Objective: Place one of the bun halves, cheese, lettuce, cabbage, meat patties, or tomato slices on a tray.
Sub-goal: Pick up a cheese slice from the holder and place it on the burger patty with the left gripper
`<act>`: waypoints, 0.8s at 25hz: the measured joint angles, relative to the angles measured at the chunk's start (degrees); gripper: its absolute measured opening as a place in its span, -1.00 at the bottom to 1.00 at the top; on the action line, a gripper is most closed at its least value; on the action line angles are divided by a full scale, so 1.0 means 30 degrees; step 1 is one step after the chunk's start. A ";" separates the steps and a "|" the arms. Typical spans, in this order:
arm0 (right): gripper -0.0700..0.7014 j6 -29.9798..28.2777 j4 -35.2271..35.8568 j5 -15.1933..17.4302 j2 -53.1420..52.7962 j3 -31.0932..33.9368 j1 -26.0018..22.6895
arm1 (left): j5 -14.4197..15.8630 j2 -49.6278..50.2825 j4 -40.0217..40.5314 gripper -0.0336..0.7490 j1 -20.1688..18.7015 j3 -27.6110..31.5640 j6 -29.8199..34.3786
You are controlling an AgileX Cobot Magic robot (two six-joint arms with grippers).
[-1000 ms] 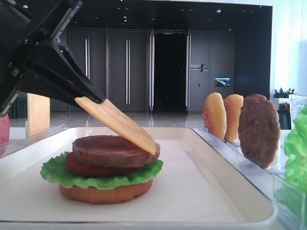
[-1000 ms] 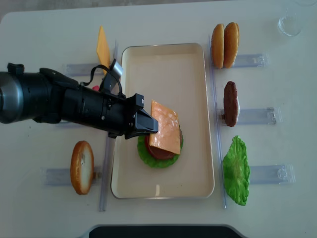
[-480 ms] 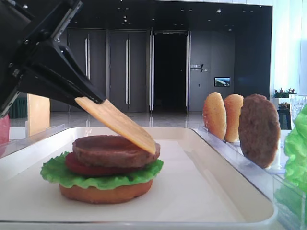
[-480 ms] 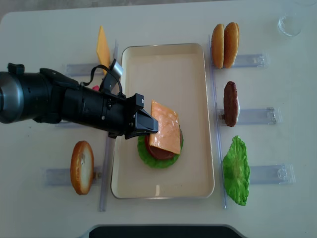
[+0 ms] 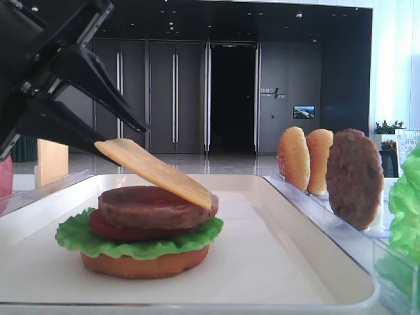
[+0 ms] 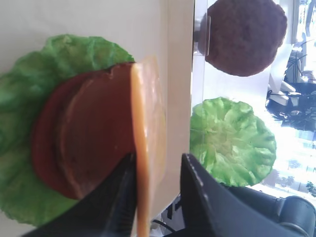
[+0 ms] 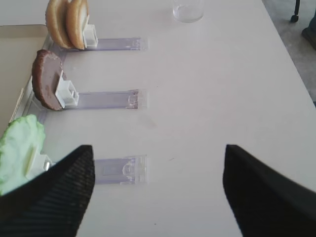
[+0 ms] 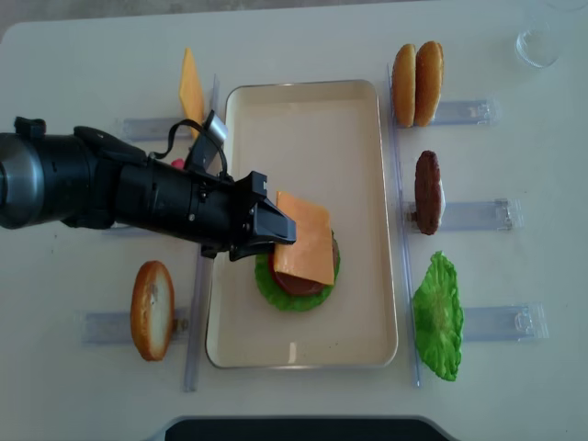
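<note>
Because the cheese (image 5: 154, 172) had one edge resting on the meat patty (image 5: 157, 207) and the other lifted between the black fingers (image 5: 98, 128) of the left gripper (image 5: 111, 131), it lay tilted in the low exterior view, a thin smooth pale-orange square above a grainy brown disc, a dark-red tomato slice (image 5: 108, 228), ruffled green lettuce (image 5: 138, 239) and a golden-tan bun half (image 5: 144, 262), all stacked on the cream tray (image 5: 282, 275); those fingers stood spread, one above and one below the slice, apparently to let it settle flat. From the right wrist view, the right gripper (image 7: 158, 197) hung over bare white bench (image 7: 207, 98) with its fingers wide apart and pinching nothing, far from the work; clear racks (image 7: 106, 99) held spare bun halves (image 7: 66, 22), a patty (image 7: 45, 79) and a lettuce leaf (image 7: 19, 148) upright, presumably for easy picking. Seen edge-on in the left wrist view, the slice (image 6: 145, 148) sat loosely between parted fingers (image 6: 197, 197) over the stack. From overhead, the left arm (image 8: 138, 197) reached in from the left, and the slice (image 8: 303, 237) covered most of the stack near the tray's middle; another orange slice (image 8: 190, 87) stood in a rack at far left.
</note>
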 joint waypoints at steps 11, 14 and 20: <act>0.52 0.0000 0.0000 0.0000 0.0000 0.0000 0.0000 | 0.0057 0.0000 0.1632 0.09 0.0000 0.0000 -0.3110; 0.52 0.0000 0.0000 0.0000 0.0000 0.0000 0.0000 | 0.0120 0.0000 0.2047 0.17 0.0000 0.0000 -0.3764; 0.52 0.0000 0.0000 0.0000 0.0000 0.0000 0.0000 | 0.0532 0.0000 0.2222 0.21 0.0000 0.0000 -0.4600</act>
